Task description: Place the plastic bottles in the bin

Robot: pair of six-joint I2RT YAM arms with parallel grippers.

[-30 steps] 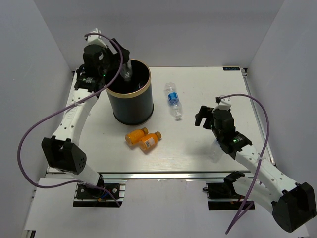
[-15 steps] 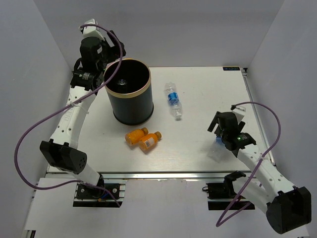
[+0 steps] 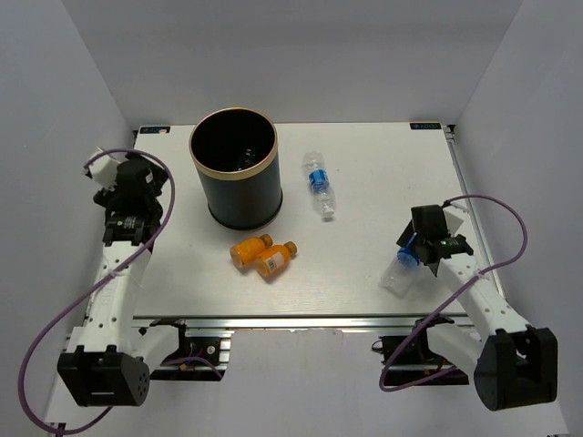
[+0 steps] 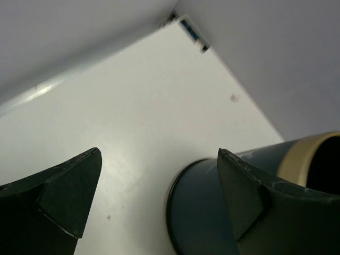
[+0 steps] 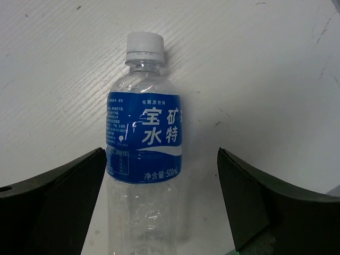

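Moved: my left arm, from the bin's mouth back to the desk's left edge; my right arm, down over the near-right water bottle.

Left pincer point(image 4: 159, 153): open wide, empty, with the bin point(image 4: 202, 212) just beside it.

Right pincer point(image 5: 162, 151): open, jaws either side of the water bottle point(image 5: 143, 138), which lies on the desk point(image 5: 265, 64), not yet gripped.

Step, by my judgement: picking up this bottle. Next: close on the label, lift, carry across to the bin.

Outstanding on desk: second water bottle point(image 3: 319, 185); two orange bottles point(image 3: 250, 248) near the bin.

Unclear: bin's interior is dark, contents not made out; bottle's base cut off in the wrist view.
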